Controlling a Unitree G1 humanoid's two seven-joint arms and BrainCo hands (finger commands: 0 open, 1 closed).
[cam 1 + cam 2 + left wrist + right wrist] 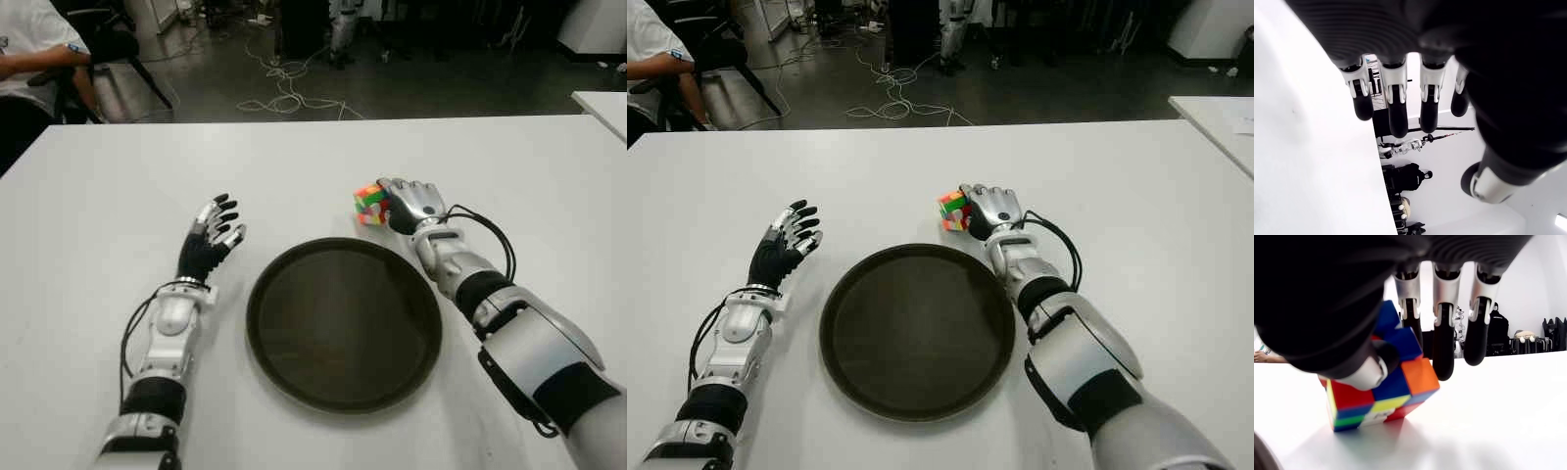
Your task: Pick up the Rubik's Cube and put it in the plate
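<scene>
The Rubik's Cube (369, 205) stands tilted on the white table (118, 186), just beyond the far rim of the dark round plate (343, 328). My right hand (411, 204) is against the cube's right side. In the right wrist view the thumb (1369, 369) presses the cube (1381, 396) from one side and the index finger lies against the other, so the cube is pinched, with its lower corner at the tabletop. My left hand (211, 240) shows left of the plate, fingers (1396, 98) spread and holding nothing.
A seated person (29, 49) is at the far left corner of the table. Another white table (602, 103) stands at the right. Cables (284, 93) lie on the floor beyond the far edge.
</scene>
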